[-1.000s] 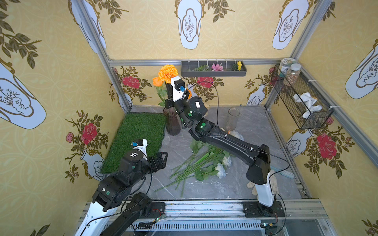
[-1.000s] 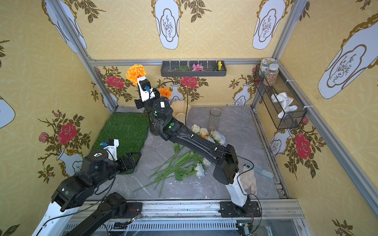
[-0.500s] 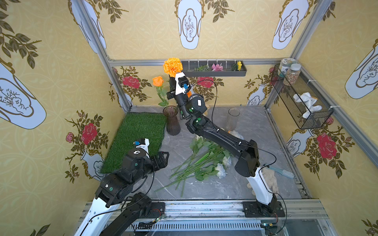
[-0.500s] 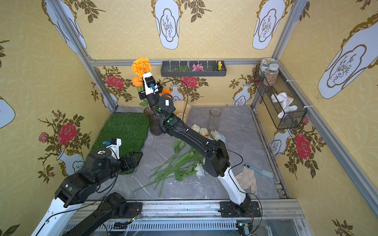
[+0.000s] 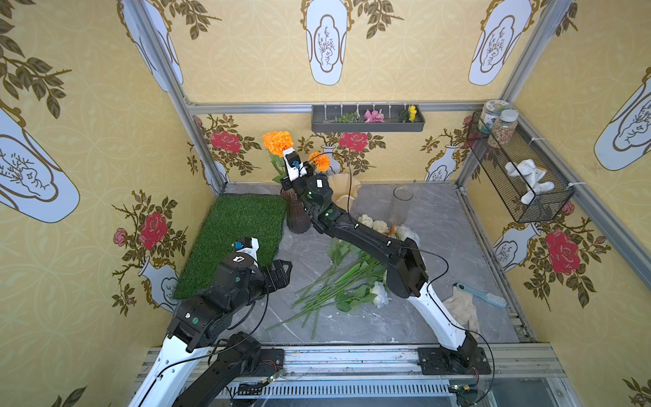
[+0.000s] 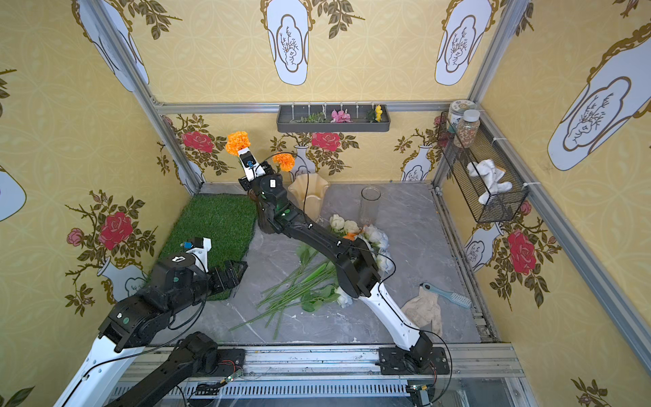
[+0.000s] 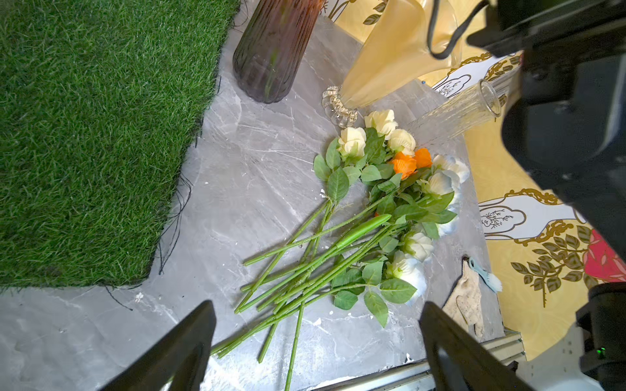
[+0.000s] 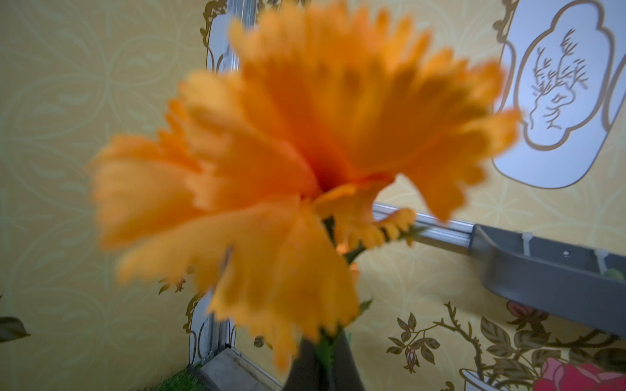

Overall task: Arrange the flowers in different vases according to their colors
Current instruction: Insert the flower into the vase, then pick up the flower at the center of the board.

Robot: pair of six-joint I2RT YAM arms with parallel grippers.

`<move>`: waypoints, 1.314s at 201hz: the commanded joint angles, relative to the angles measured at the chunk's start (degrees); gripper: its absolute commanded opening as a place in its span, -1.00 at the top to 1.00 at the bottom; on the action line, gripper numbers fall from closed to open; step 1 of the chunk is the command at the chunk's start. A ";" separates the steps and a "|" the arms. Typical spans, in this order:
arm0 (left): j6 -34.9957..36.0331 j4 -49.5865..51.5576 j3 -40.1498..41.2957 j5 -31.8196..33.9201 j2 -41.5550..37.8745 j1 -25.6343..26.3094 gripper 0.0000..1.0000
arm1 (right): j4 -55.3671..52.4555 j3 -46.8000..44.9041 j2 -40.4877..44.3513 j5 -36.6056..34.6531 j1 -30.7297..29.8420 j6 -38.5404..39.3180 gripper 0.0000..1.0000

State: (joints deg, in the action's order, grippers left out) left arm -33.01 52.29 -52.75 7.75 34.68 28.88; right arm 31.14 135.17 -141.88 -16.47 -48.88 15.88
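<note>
My right gripper (image 5: 284, 181) (image 8: 321, 369) is shut on the green stem of an orange marigold (image 5: 280, 142) (image 8: 305, 152), held just above the dark purple ribbed vase (image 5: 297, 220) (image 7: 271, 50). A green stem shows inside that vase. An orange rose (image 5: 268, 136) and a second orange bloom (image 5: 320, 161) stand close by. The cream ruffled vase (image 5: 347, 190) and the clear cylinder vase (image 5: 400, 206) stand to its right. Cream, pale-blue and orange flowers (image 5: 345, 282) (image 7: 389, 189) lie in a pile on the table. My left gripper (image 5: 281, 271) (image 7: 318, 338) hangs open and empty near the stem ends.
A green grass mat (image 5: 239, 239) covers the left of the grey table. A brush (image 5: 482, 294) and a cloth (image 5: 461, 308) lie at the right. A grey wall tray (image 5: 368, 119) and a wire basket (image 5: 518, 169) hang on the walls.
My right gripper rose with the marigold, then came back down and left toward the purple vase. The left arm has barely shifted.
</note>
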 commanded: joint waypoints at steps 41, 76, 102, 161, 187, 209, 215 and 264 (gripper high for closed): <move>0.68 -1.29 0.28 -0.60 -0.22 -0.49 -0.92 | -7.34 0.95 -0.77 -2.43 -1.44 -0.83 -0.87; 0.85 -1.49 0.28 -0.89 -0.48 -1.19 -0.92 | -6.93 -7.66 7.16 -5.66 -3.92 0.44 -0.95; 0.94 -1.56 0.32 -0.90 -1.08 -1.33 -0.92 | -8.04 -14.02 13.27 -9.77 -6.00 1.00 -0.95; 0.94 -1.57 0.37 -0.55 -2.06 -1.37 -0.92 | -9.67 -29.26 28.27 -20.31 -9.98 -0.86 -0.95; 0.96 -1.62 0.37 -0.53 -1.77 -1.37 -0.92 | -14.28 -35.46 36.98 -24.79 -11.96 -6.15 -0.95; 1.02 -1.60 0.28 -1.03 -0.81 -1.37 -0.92 | -30.81 -38.78 46.24 -26.95 -11.47 -21.71 -0.95; 1.03 -1.66 0.28 -1.24 -0.52 -1.37 -0.92 | -35.90 -39.99 48.84 -26.95 -10.86 -27.87 -0.95; 1.21 -1.84 -0.46 -5.05 4.44 -1.29 -0.85 | -56.44 -62.92 69.52 -15.91 -4.34 -60.20 -0.95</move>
State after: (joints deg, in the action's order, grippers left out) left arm -32.14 51.86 -52.77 6.00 36.86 27.59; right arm -11.46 82.02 -78.76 -37.12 -54.00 -25.04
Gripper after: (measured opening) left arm 0.939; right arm 0.973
